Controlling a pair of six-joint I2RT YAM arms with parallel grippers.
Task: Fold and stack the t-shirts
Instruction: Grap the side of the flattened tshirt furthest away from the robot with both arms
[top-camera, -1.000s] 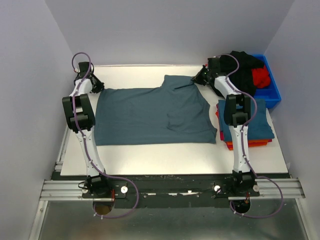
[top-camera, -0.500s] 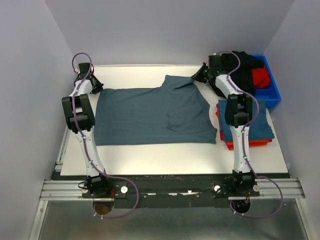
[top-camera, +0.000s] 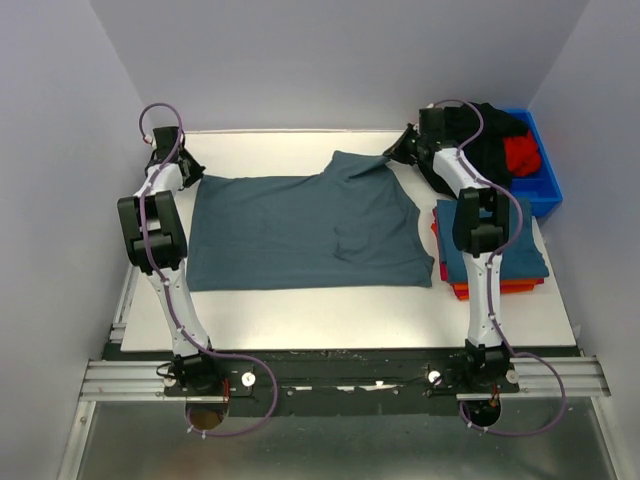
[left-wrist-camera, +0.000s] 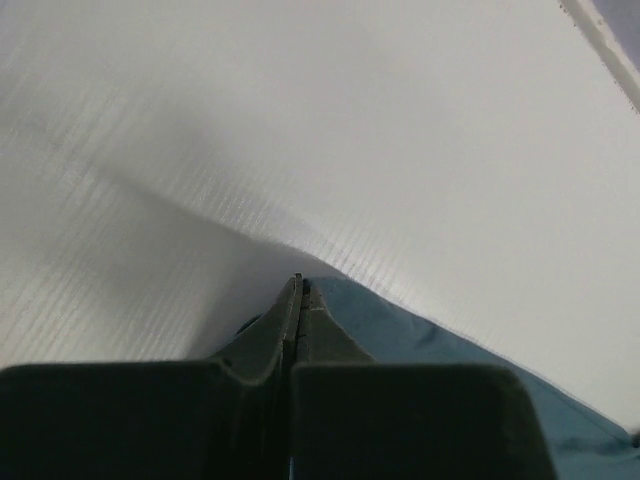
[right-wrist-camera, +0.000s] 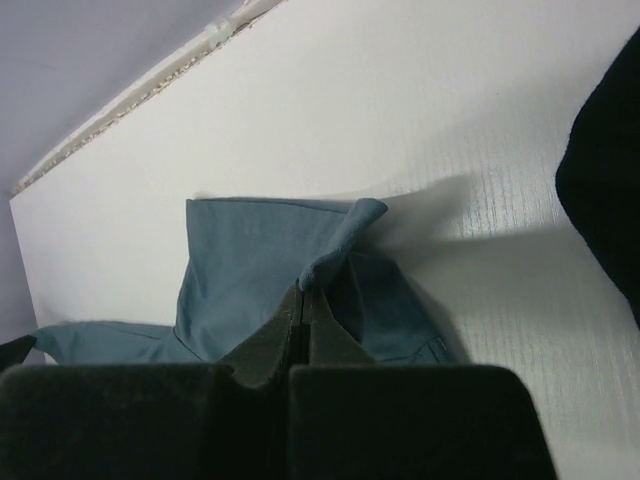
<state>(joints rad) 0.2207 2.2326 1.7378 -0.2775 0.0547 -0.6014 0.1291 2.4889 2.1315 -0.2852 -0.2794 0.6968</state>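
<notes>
A dusty teal-blue t-shirt (top-camera: 300, 230) lies spread flat across the middle of the white table (top-camera: 300, 310). My left gripper (top-camera: 196, 178) is at its far left corner, jaws shut, and in the left wrist view the teal cloth (left-wrist-camera: 420, 330) peaks up to the left gripper's tips (left-wrist-camera: 300, 283). My right gripper (top-camera: 390, 155) is shut on the far right sleeve and lifts it off the table. In the right wrist view a fold of the teal shirt (right-wrist-camera: 260, 260) rises from the right gripper's tips (right-wrist-camera: 305, 292).
A stack of folded shirts (top-camera: 515, 250), blue on top with red and orange edges (top-camera: 495, 292) below, sits at the right. A blue plastic bin (top-camera: 545, 190) at the far right corner holds a black shirt (top-camera: 490, 135) and a red one (top-camera: 520, 152).
My left gripper has closed at the shirt's far left corner. The right gripper has drawn the sleeve slightly farther back and up.
</notes>
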